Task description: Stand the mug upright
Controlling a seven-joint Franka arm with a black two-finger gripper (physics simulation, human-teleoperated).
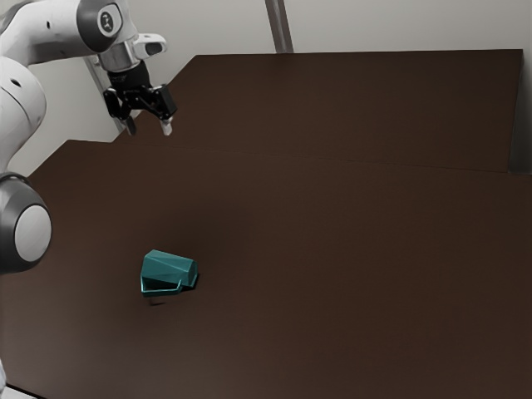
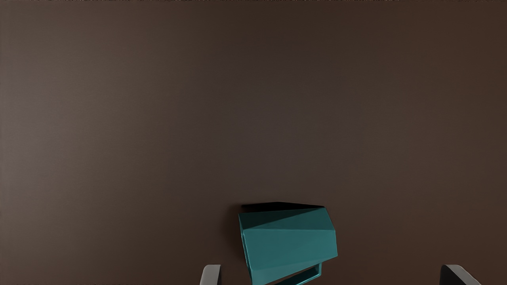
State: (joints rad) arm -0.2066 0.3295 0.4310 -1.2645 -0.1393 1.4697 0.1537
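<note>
**Plainly a table [image 1: 332, 216], a wide-open hand [image 1: 149, 128], a mug [image 1: 169, 270] on its side**

Hand at upper left of the exterior view, holding nothing; mug at lower left, teal. Liable to roll if pinched off-centre, or slip from a loose grip. Possible snag on the handle [image 2: 308, 278] after a misjudged descent. On the arm [image 1: 50, 37], a round emblem [image 1: 106, 22], unreadable.
</note>
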